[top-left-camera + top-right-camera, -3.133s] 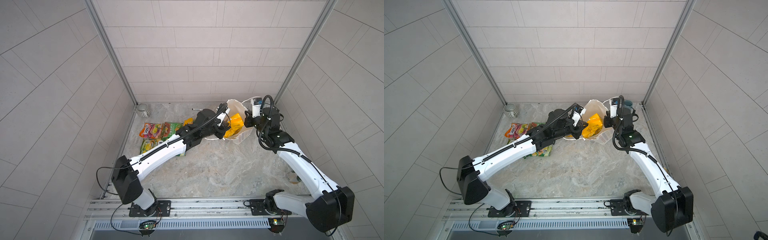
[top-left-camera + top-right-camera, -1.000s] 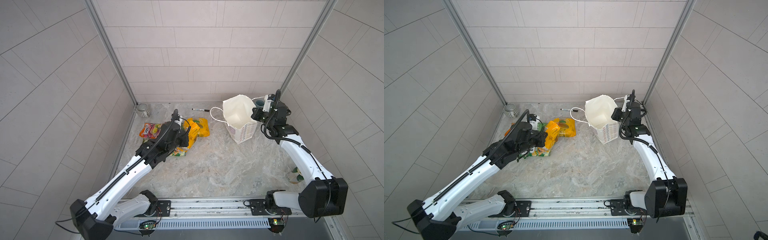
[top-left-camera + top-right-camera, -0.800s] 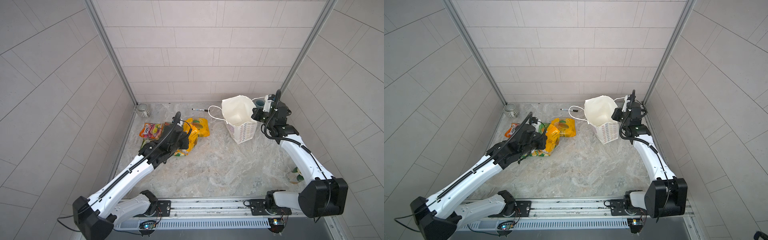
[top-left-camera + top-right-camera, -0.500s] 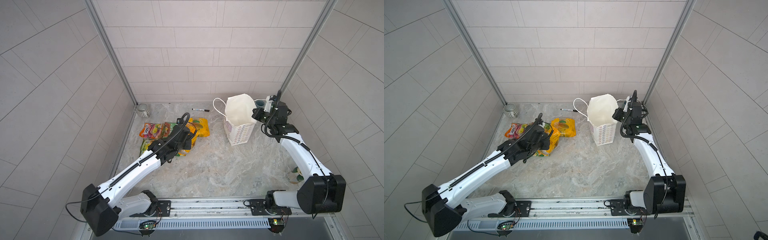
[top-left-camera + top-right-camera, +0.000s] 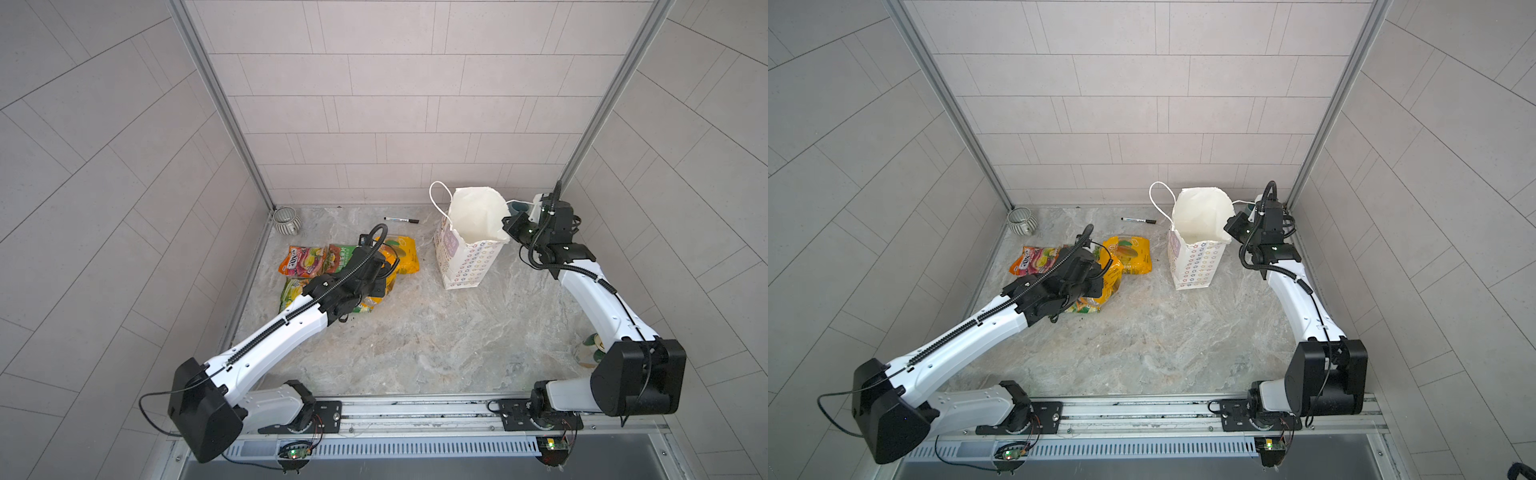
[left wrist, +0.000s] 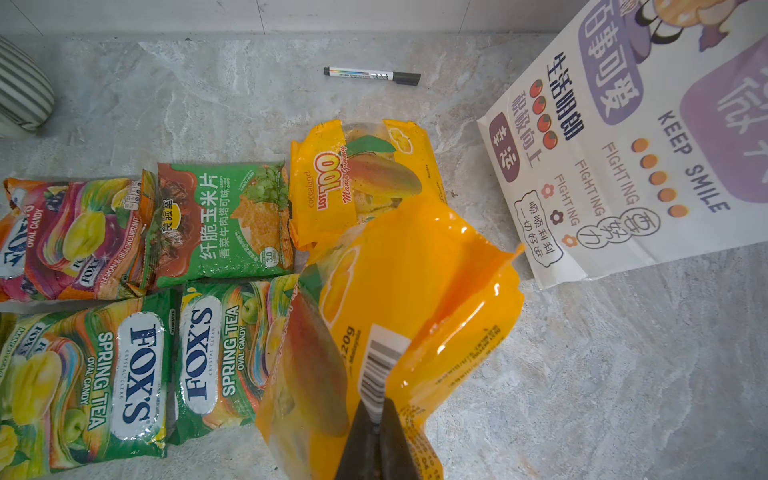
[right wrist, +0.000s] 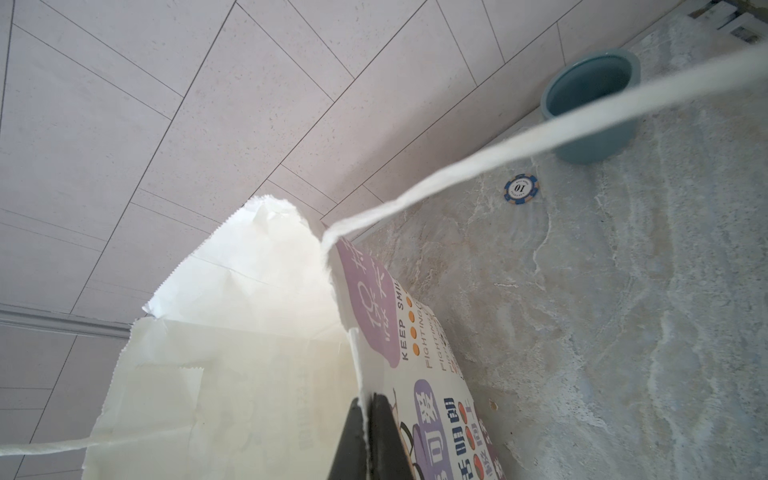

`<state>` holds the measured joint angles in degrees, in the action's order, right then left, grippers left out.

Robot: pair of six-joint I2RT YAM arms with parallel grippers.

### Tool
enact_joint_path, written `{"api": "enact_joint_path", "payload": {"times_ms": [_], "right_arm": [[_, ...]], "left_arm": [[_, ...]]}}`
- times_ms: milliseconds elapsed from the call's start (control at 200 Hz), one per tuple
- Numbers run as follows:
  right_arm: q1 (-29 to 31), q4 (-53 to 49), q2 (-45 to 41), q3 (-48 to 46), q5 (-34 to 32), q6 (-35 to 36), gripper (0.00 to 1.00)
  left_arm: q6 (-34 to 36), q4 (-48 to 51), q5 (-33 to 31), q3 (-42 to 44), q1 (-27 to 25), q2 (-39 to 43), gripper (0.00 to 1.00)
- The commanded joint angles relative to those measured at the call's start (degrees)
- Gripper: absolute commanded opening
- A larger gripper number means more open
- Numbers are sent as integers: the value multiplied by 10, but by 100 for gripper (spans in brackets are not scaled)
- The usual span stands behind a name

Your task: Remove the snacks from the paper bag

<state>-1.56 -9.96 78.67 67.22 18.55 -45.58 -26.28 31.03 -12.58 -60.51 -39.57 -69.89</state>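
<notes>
arms (image 5: 286, 332): white links; joints (image 5: 636, 378): black housings; cables (image 5: 376, 232): black, looped; base boards (image 5: 293, 452): green LEDs

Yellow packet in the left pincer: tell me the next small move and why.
Probably lower the yellow packet to the table and open the left pincer. The pincer is shut on the packet's barcode edge, with the packet clear of the paper bag and hanging over the laid-out packets. The right pincer grips the bag's rim, holding it upright.
</notes>
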Motion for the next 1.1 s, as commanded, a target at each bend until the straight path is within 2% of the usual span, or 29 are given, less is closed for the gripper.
{"api": "enact_joint_path", "payload": {"times_ms": [0,130,240,330,400,705,901,1096], "right_arm": [[-1,-23,-11,13,-27,-14,0],[1,-29,-10,10,-36,-19,9],[2,-34,-11,9,-38,-20,29],[2,-36,-16,8,-43,-24,37],[2,-37,-25,8,-43,-23,46],[3,-87,-79,27,-88,22,76],[3,-108,-142,12,-130,61,79],[26,-34,-233,-71,-185,88,79]], "left_arm": [[11,-32,-24,-26,-2,4,0],[11,-33,-20,-31,-2,-5,0],[12,-34,-19,-31,-2,-9,0],[12,-40,-19,-29,-2,-10,0],[12,-42,-15,-29,-2,-13,0],[16,-30,-24,-46,-2,-26,0],[19,4,-45,-73,-6,-54,0],[8,22,-82,-99,-33,-91,0]]}}
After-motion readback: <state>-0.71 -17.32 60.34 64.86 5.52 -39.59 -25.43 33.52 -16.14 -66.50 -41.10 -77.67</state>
